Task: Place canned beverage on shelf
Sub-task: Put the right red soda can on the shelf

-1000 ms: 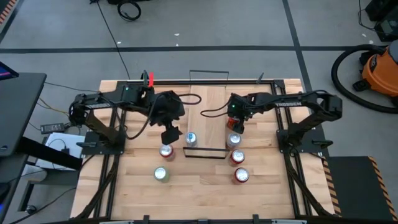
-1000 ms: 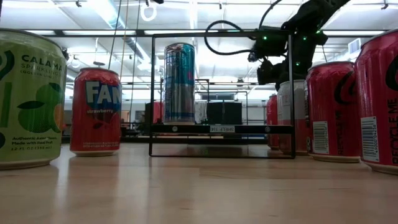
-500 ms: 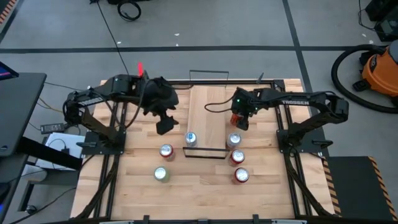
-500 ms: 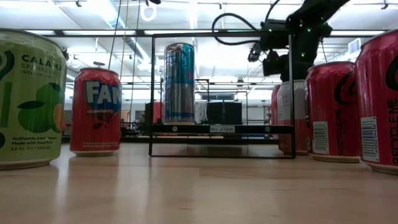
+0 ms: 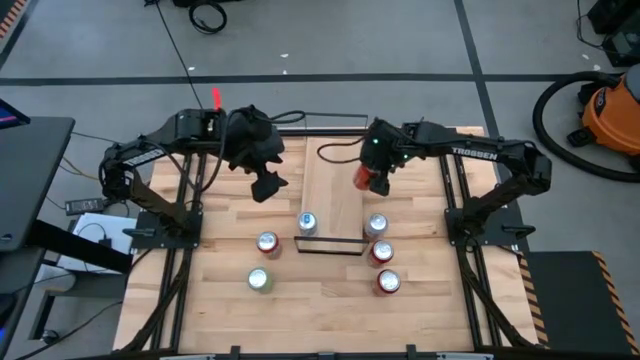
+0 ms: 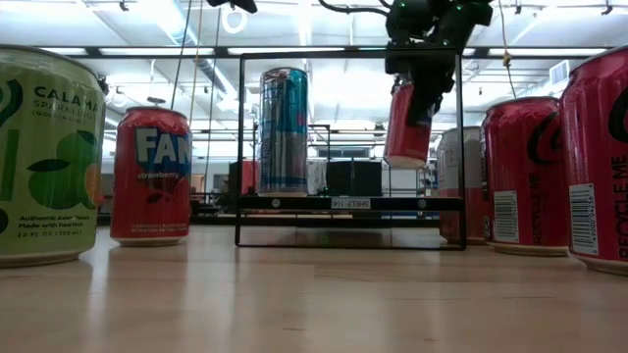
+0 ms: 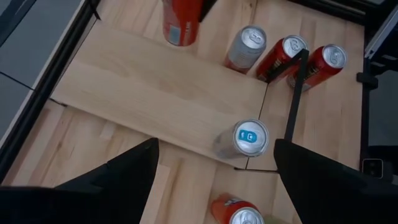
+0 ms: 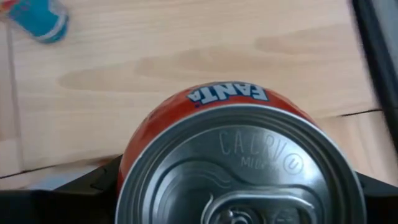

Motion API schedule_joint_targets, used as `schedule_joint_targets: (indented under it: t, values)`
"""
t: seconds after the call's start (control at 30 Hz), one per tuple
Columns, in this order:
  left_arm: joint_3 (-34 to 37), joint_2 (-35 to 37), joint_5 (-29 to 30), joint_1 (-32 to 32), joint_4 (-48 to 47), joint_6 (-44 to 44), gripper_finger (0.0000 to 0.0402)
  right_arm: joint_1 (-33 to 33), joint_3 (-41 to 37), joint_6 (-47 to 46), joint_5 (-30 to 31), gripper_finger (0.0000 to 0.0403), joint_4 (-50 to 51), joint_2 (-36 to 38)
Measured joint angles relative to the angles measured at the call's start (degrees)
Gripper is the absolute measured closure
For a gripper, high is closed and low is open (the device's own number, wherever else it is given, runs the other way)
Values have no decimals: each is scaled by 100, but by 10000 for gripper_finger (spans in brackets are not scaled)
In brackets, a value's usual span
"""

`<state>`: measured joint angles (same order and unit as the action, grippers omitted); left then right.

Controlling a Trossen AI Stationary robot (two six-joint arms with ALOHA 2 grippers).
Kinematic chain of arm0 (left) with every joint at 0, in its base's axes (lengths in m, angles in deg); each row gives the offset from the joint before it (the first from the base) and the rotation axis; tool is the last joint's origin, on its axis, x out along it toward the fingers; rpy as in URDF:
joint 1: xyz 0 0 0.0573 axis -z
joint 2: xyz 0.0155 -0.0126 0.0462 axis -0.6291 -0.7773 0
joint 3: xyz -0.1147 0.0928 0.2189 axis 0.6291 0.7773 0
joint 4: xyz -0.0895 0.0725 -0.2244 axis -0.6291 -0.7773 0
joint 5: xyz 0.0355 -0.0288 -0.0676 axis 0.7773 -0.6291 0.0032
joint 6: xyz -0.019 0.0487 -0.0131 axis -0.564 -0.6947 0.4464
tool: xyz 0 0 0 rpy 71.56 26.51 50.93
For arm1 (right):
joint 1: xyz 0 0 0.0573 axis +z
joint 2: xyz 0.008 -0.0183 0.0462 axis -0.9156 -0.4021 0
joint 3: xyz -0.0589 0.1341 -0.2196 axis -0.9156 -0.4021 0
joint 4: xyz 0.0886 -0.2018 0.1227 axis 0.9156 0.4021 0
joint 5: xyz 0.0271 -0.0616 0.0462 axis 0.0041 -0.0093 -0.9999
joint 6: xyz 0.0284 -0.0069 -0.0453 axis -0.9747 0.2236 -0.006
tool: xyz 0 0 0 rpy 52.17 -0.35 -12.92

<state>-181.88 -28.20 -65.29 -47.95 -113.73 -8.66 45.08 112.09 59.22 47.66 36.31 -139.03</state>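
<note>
Above the shelf's [image 5: 335,190] right long edge, toward its far end, the right gripper [image 5: 374,172] carries a red Fanta can [image 5: 366,178] clear of the board. Its fingers are clamped on the can's upper body, just below the rim, so the lid and pull tab fill the right wrist view while the label hangs beneath. Gripping high this way probably leaves the base free to meet the wood first when it is lowered.

That can hangs with its long axis close to vertical, lid up, though the low view shows a slight lean, the bottom swung a little toward the middle of the shelf. It will likely need squaring up before it is set down, or it could rock on its rim.

One tall blue-and-silver can [image 5: 307,222] already stands upright on the shelf near the front wire rail [image 5: 330,247], on the left half of the board. The bare stretch of board behind and beside it looks like the reason the red can is held out there.

Over the worktop's [image 5: 330,300] left side, near its far edge, the left gripper [image 5: 266,187] hovers with fingers spread wide and nothing between them, evidently parked out of the way.

Other cans wait on the worktop beside the shelf's front corners: a silver one [image 5: 376,225] and two red ones [image 5: 383,267] to the right, a red one [image 5: 267,242] and a green one [image 5: 259,280] to the left.
</note>
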Motion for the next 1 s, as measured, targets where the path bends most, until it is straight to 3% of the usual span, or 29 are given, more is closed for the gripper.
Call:
schedule_joint_targets:
  t: [0.5,1.0]
  values:
    - [0,-2,20,-24,-24,-127,72,1181,588,-559,24,77,181,-662]
    - [0,-4,22,-24,-89,-251,72,1520,574,-605,143,77,172,-1277]
